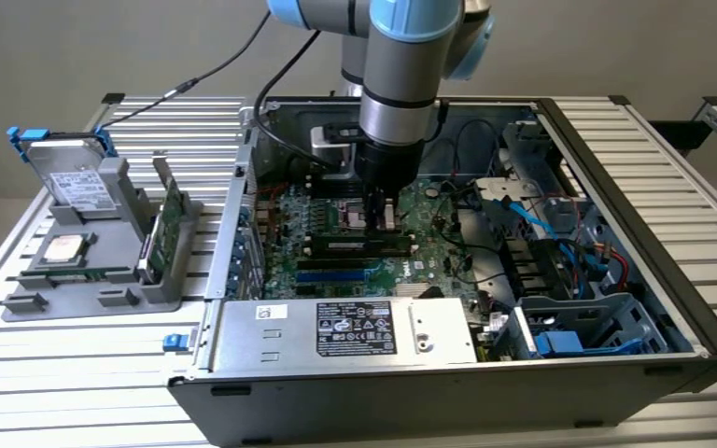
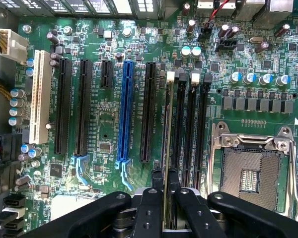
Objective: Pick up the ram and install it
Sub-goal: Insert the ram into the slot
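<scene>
Wrist view: gripper [image 2: 165, 174] is closed on the ram [image 2: 165, 114]. The stick is held edge-on over the memory slots [image 2: 188, 129], between the blue slot [image 2: 124, 109] and the processor socket [image 2: 248, 168], mid-motherboard [image 2: 102, 131]. Whether it is seated cannot be told.

Judgement: keep the stick parallel to its slot and press evenly at both ends.

Count: one ram, one blue slot, one white slot [image 2: 39, 99], one empty socket.

We see the ram [image 2: 164, 144] edge-on, held near its middle between the jaws. The arm [image 1: 399, 56] is cut off at the exterior view's top edge, and we cannot read the power supply label [image 1: 355, 329].
</scene>
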Controlling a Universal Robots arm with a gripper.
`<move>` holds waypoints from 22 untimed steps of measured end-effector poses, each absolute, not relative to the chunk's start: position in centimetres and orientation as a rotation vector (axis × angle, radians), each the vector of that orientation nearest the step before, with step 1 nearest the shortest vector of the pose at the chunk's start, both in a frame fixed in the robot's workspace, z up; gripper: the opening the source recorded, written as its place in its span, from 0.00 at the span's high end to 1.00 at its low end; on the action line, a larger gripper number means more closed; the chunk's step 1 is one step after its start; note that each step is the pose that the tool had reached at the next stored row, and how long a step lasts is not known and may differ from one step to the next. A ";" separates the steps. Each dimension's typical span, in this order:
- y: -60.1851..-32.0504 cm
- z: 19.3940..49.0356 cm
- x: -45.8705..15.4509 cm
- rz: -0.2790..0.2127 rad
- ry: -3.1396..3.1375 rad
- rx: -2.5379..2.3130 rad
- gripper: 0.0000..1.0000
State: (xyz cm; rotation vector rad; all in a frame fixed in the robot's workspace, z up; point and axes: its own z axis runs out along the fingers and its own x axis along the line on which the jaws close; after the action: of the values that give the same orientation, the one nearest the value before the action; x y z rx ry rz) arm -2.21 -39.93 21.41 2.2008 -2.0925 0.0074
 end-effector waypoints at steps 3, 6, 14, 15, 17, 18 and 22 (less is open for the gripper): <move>-39.9 21.4 -2.2 0.007 -2.092 2.201 0.85; -39.9 21.3 -2.2 0.008 -2.092 2.201 0.85; -39.9 21.3 -2.2 0.008 -2.092 2.201 0.71; -39.9 21.3 -2.2 0.007 -2.093 2.201 0.65; -39.9 21.4 -2.2 0.007 -2.093 2.201 0.53; -39.9 21.4 -2.2 0.007 -2.092 2.201 0.53; -39.9 22.3 -2.4 0.007 -2.093 2.201 0.47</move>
State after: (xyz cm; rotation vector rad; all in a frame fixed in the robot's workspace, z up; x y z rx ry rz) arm -2.43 -39.88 22.29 2.2008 -2.0925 0.0074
